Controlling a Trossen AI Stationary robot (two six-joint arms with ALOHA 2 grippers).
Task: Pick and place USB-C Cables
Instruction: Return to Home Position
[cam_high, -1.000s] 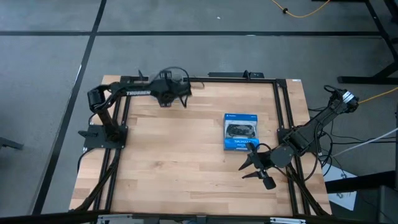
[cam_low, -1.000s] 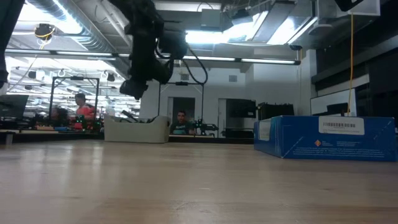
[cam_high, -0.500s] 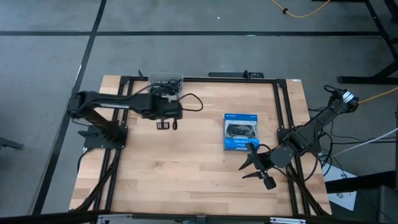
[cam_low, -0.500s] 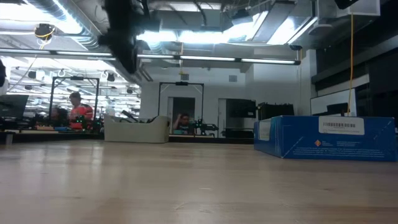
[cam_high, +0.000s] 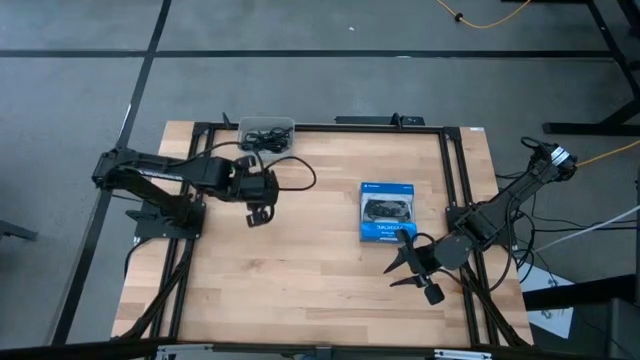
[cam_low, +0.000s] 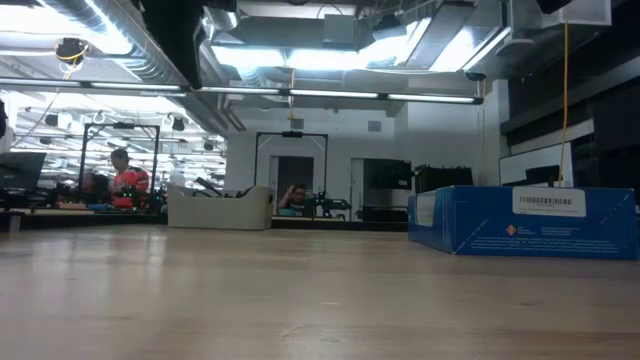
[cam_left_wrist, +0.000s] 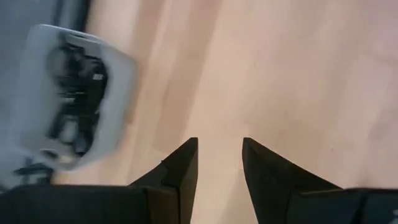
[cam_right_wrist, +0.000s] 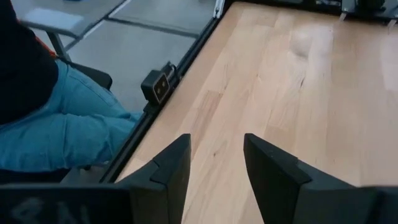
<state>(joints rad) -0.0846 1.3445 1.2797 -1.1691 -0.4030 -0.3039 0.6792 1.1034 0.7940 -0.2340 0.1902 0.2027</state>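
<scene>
Several dark cable bundles (cam_high: 264, 137) lie in a small clear tray (cam_high: 284, 127) at the table's far edge, left of centre; they also show in the left wrist view (cam_left_wrist: 74, 93). My left gripper (cam_high: 259, 212) hangs open and empty above the bare wood, nearer than the tray; its fingers show apart in the left wrist view (cam_left_wrist: 219, 163). My right gripper (cam_high: 407, 270) rests open and empty near the table's near right corner, nearer than the blue box (cam_high: 387, 211).
The flat blue box picturing a game controller stands right of centre and shows in the low view (cam_low: 525, 220). Black frame rails (cam_high: 455, 170) run along the table's edges. A person's legs in jeans (cam_right_wrist: 62, 124) show beyond the table edge in the right wrist view.
My left gripper has swung from over the tray at the far edge toward the near side, coming back over bare wood. It carries nothing. The tray with the cables, earlier covered by the arm, now shows. My right arm has kept still.
</scene>
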